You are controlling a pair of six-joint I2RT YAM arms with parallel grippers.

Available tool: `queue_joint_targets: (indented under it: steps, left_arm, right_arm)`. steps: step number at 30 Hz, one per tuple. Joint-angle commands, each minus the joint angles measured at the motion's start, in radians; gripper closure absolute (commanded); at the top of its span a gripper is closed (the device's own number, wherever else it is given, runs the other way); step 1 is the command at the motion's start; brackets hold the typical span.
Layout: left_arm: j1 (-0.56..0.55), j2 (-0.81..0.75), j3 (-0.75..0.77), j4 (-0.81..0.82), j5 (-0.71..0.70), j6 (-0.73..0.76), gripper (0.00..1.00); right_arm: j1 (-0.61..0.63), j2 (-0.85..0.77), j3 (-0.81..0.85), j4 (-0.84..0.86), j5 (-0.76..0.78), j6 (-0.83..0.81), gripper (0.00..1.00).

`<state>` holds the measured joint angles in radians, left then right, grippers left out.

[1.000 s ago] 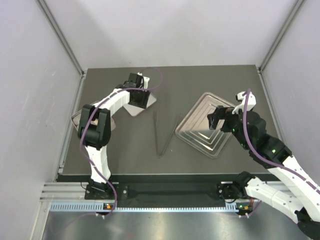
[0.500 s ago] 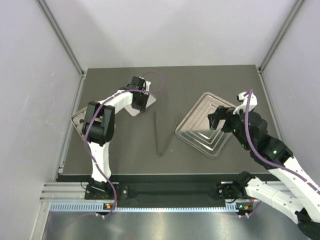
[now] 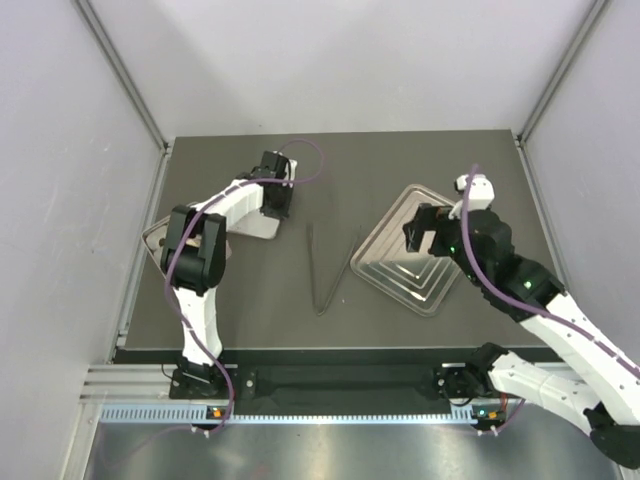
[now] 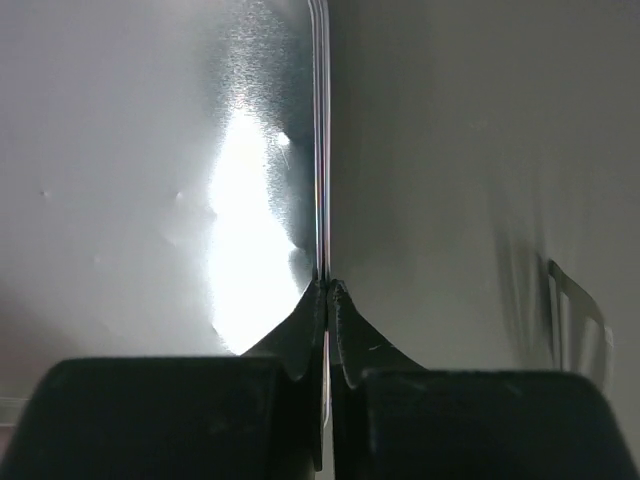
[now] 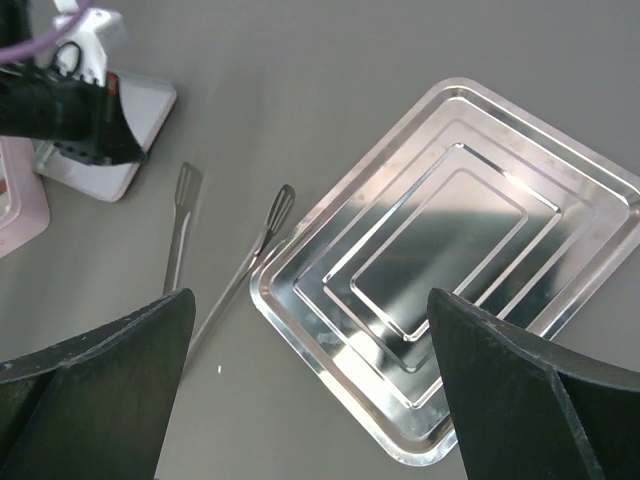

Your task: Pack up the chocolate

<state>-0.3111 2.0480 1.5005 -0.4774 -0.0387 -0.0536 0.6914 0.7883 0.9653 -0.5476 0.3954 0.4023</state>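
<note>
Pinch at left, open jaws at right

My left gripper [image 4: 327,290] is clamped on the edge of a flat silvery square plate [image 4: 150,180]; my right gripper [image 5: 310,295] hangs spread wide above a stepped silver metal tray [image 5: 450,240]. Thin metal tongs [image 5: 178,240] lie between plate and tray. I cannot make out the chocolate.

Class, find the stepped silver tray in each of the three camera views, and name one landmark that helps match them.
Top external: the stepped tray lies right of centre, turned like a diamond.
Left wrist: not in it; the shiny surface there is a flat plate pinched by the left pincer.
Right wrist: the tray fills the right half.
Landmark: the tongs, just left of the tray in both those views.
</note>
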Motion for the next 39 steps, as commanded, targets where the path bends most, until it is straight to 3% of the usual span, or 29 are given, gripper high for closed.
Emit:
queue_joint_targets:
  steps: [1, 4, 5, 8, 11, 14, 16, 21, 27, 39]
  left_arm:
    - [0.003, -0.147, 0.061, -0.049, 0.07, -0.026, 1.0]
    - [0.003, -0.23, 0.092, -0.058, 0.153, -0.04, 1.0]
    - [0.003, -0.25, 0.102, -0.059, 0.245, -0.046, 1.0]
    - [0.003, -0.33, 0.121, -0.07, 0.438, -0.081, 1.0]
    - [0.003, -0.406, 0.109, -0.079, 0.59, -0.117, 1.0]
    - [0.003, -0.486, 0.072, -0.084, 0.773, -0.146, 1.0]
    - [0.003, -0.54, 0.047, -0.084, 0.884, -0.161, 1.0]
    - [0.003, -0.655, -0.058, -0.082, 1.082, -0.213, 1.0]
    - [-0.019, -0.768, -0.178, -0.066, 1.122, -0.252, 1.0]
    - [-0.178, -0.796, -0.212, -0.148, 1.042, -0.178, 1.0]
  right_arm:
    - [0.014, 0.07, 0.11, 0.095, -0.012, -0.023, 0.0]
    - [0.014, 0.127, 0.165, 0.167, -0.036, -0.052, 0.0]
    - [0.014, 0.138, 0.171, 0.225, -0.055, -0.068, 0.0]
    - [0.014, 0.176, 0.156, 0.36, -0.177, -0.219, 0.0]
    - [0.013, 0.218, 0.156, 0.515, -0.268, -0.482, 0.0]
    - [0.013, 0.264, 0.17, 0.575, -0.513, -0.658, 0.0]
    - [0.013, 0.291, 0.193, 0.501, -0.695, -0.843, 0.01]
    - [0.005, 0.273, 0.161, 0.477, -0.92, -1.078, 0.23]
    - [-0.015, 0.281, 0.173, 0.342, -1.06, -1.266, 0.4]
    - [-0.05, 0.333, 0.225, 0.255, -1.099, -1.339, 0.41]
